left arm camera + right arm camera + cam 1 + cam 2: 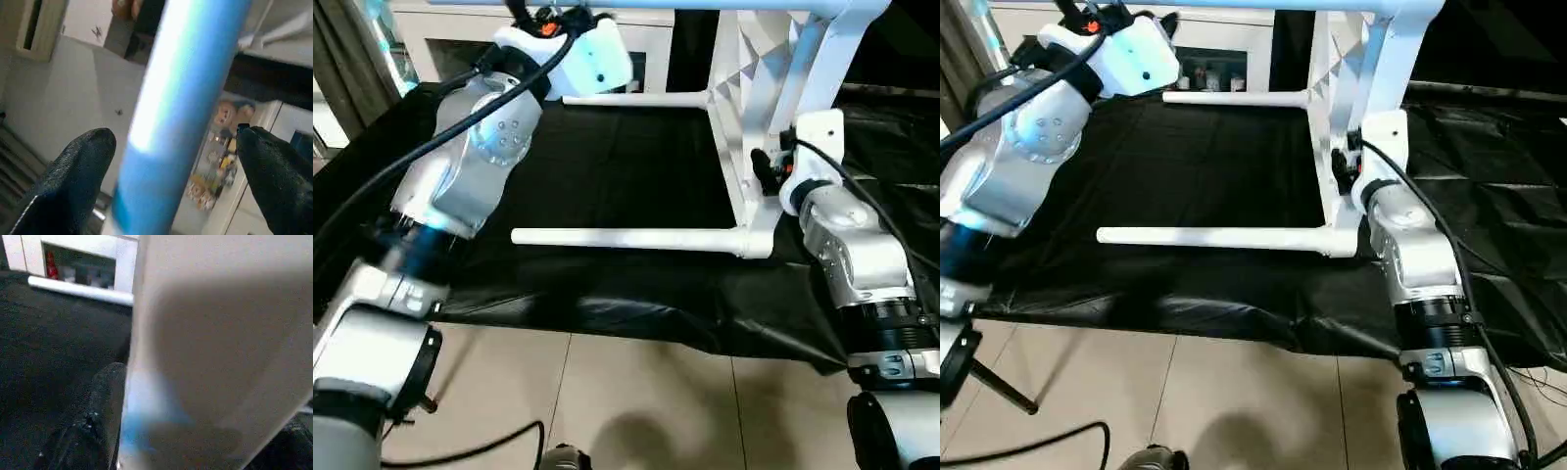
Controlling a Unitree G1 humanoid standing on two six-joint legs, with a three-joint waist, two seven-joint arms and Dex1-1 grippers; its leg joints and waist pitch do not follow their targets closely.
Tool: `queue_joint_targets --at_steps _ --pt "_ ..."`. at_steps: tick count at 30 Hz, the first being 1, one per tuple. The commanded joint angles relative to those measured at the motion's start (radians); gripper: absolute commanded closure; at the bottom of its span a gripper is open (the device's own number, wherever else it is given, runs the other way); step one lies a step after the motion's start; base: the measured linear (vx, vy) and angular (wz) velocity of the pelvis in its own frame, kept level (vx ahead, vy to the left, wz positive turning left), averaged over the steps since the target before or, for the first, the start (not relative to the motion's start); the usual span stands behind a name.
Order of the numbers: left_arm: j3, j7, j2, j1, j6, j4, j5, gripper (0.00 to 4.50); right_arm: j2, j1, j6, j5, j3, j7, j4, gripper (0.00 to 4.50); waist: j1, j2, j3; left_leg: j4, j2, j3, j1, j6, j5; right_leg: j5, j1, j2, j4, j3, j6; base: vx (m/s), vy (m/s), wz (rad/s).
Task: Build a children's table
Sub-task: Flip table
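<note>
The white tabletop (752,73) stands on its edge on the black sheet, its ribbed underside facing my left. Two white legs stick out from its lower sockets: a near leg (626,238) and a far leg (636,98). An upper leg (181,88) runs along the top of the head views. My left gripper (181,142) is raised and open around that upper leg, with a gap on each side. My right gripper (766,166) is shut on the tabletop's near rim (220,333), one black finger (100,406) pressed against the white plastic.
A black sheet (626,166) covers the low work surface, its front edge hanging over the tiled floor (636,392). A white cabinet with glass doors (1214,69) stands behind. A black cable (489,446) lies on the floor at the left.
</note>
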Motion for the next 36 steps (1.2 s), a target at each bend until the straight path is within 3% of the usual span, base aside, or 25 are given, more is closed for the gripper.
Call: queue_joint_targets --at_steps 1,3,5,9,10,11,23,28,30,35,36 --pt "-0.013 0.018 -0.002 -0.027 -0.015 0.034 0.015 0.00 0.001 0.009 -0.009 -0.009 -0.006 0.004 0.016 1.48 0.001 -0.011 -0.078 -0.063 0.037 -0.025 0.049 -0.061 -0.203 -0.037 0.027 -0.044 -0.067 0.022 -0.175 0.000 0.000 0.00" --pt "-0.019 0.039 -0.010 -0.052 -0.028 0.091 0.028 0.00 0.005 0.010 -0.026 -0.008 -0.010 0.009 0.037 1.48 0.003 -0.008 -0.081 -0.061 0.036 -0.025 0.049 -0.053 -0.185 -0.002 0.028 -0.044 -0.062 0.021 -0.185 0.000 0.000 0.00" --pt "-0.019 0.041 -0.011 -0.055 -0.029 0.096 0.028 0.00 0.005 0.010 -0.028 -0.008 -0.010 0.010 0.039 1.48 0.004 -0.011 -0.080 -0.060 0.037 -0.024 0.048 -0.047 -0.182 0.012 0.030 -0.045 -0.062 0.021 -0.194 0.000 0.000 0.00" --pt "-0.002 0.088 -0.025 -0.102 -0.034 0.193 0.026 0.00 0.006 0.011 -0.062 -0.010 -0.014 0.020 0.075 1.48 0.004 -0.008 -0.078 -0.062 0.038 -0.025 0.050 -0.050 -0.211 -0.016 0.029 -0.045 -0.066 0.020 -0.199 0.000 0.000 0.00" --pt "0.000 0.101 -0.026 -0.111 -0.044 0.210 0.025 0.00 0.006 0.012 -0.067 -0.011 -0.016 0.022 0.079 1.75 0.004 -0.009 -0.078 -0.061 0.037 -0.024 0.051 -0.051 -0.217 -0.023 0.028 -0.045 -0.067 0.020 -0.199 0.000 0.000 0.00" --pt "0.009 0.104 -0.029 -0.116 -0.050 0.219 0.014 0.00 0.006 0.012 -0.071 -0.012 -0.019 0.024 0.082 1.75 0.004 -0.008 -0.079 -0.062 0.037 -0.026 0.050 -0.051 -0.215 -0.019 0.030 -0.046 -0.066 0.020 -0.200 0.000 0.000 0.00" --pt "0.044 0.084 -0.048 -0.103 -0.112 0.203 -0.056 1.00 -0.012 -0.010 -0.127 -0.023 -0.025 0.041 0.146 2.55 0.008 -0.013 -0.078 -0.061 0.040 -0.024 0.050 -0.030 -0.214 -0.025 0.030 -0.049 -0.067 0.019 -0.215 0.000 0.000 0.00" --pt "0.072 0.059 -0.067 -0.073 -0.101 0.170 -0.103 1.32 -0.022 -0.029 -0.146 -0.038 -0.021 0.050 0.156 2.67 0.007 -0.014 -0.077 -0.062 0.041 -0.024 0.049 -0.031 -0.224 -0.045 0.030 -0.049 -0.068 0.020 -0.216 0.000 0.000 0.00" --pt "0.105 0.052 -0.076 -0.058 -0.085 0.160 -0.147 1.61 -0.037 -0.041 -0.154 -0.051 -0.019 0.057 0.148 2.68 0.006 -0.015 -0.077 -0.062 0.039 -0.024 0.048 -0.029 -0.216 -0.036 0.031 -0.048 -0.066 0.019 -0.218 0.000 0.000 0.00" --pt "0.177 0.043 -0.095 -0.018 -0.037 0.128 -0.232 1.79 -0.084 -0.070 -0.167 -0.068 -0.020 0.071 0.137 2.69 0.007 -0.018 -0.078 -0.057 0.038 -0.022 0.044 -0.002 -0.176 -0.013 0.033 -0.048 -0.065 0.019 -0.221 0.000 0.000 0.00" --pt "0.224 0.034 -0.106 0.025 0.005 0.094 -0.287 1.79 -0.138 -0.105 -0.173 -0.085 -0.020 0.092 0.125 2.69 0.007 -0.013 -0.079 -0.055 0.039 -0.021 0.047 0.001 -0.167 -0.006 0.032 -0.048 -0.062 0.020 -0.225 0.000 0.000 0.00"
